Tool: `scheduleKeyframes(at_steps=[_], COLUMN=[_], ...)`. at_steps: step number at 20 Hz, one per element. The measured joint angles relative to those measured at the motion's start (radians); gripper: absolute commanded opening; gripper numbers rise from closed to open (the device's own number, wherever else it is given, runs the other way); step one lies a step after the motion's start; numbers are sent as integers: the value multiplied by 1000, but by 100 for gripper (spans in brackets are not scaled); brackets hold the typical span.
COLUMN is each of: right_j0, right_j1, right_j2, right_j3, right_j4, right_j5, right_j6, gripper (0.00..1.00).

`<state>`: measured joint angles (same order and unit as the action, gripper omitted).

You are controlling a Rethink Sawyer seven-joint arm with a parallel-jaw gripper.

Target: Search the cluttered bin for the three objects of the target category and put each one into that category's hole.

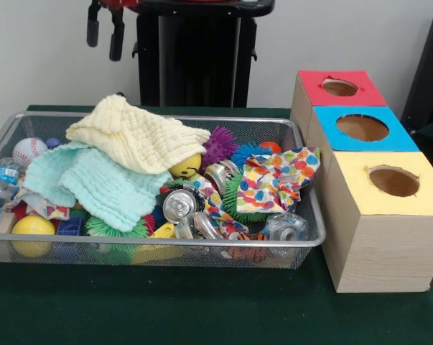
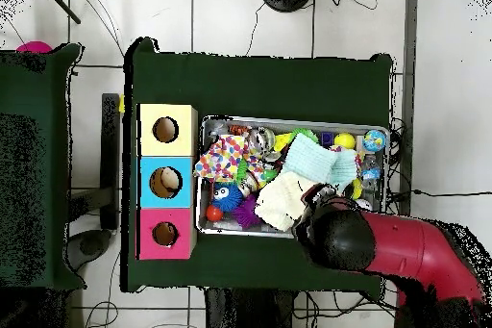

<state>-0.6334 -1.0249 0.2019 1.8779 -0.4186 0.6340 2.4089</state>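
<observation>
Three wooden boxes sit in a row on the green worktop [image 1: 202, 316], topped red [image 1: 340, 88], blue [image 1: 362, 128] and yellow [image 1: 392, 181], each with a round hole cut in the lid. From the front the fingers [image 1: 105, 32] show only as two black prongs hanging at the top, apart from each other with nothing between them, well above the bin and touching nothing. From overhead I can't make them out at all, just the red and black arm [image 2: 384, 242] covering the bin's corner.

Below the fingers is the wire mesh bin [image 1: 159, 248], packed full. A waffle-weave yellow cloth [image 1: 137, 133] lies directly under them, draped over a mint green cloth [image 1: 94, 183] of the same weave. Off to the boxes' side of the fingers is a polka-dot cloth [image 1: 277, 176], plus spiky rubber balls in purple [image 1: 220, 144] and green [image 1: 238, 194]. Crushed shiny cans [image 1: 180, 205] sit near the front rim, along with a crumpled clear plastic bottle [image 1: 284, 228]. A baseball [image 1: 29, 149] is at the far end from the boxes. The overhead view also shows a blue fuzzy toy with eyes [image 2: 226, 196].
</observation>
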Motion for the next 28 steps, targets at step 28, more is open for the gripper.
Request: scheduleKeyframes(at_steps=[28], right_j0=[169], right_j1=[364], right_j2=[-11], right_j3=[-267], right_j4=[-384], right_j5=[-184], right_j6=[0], gripper=[100])
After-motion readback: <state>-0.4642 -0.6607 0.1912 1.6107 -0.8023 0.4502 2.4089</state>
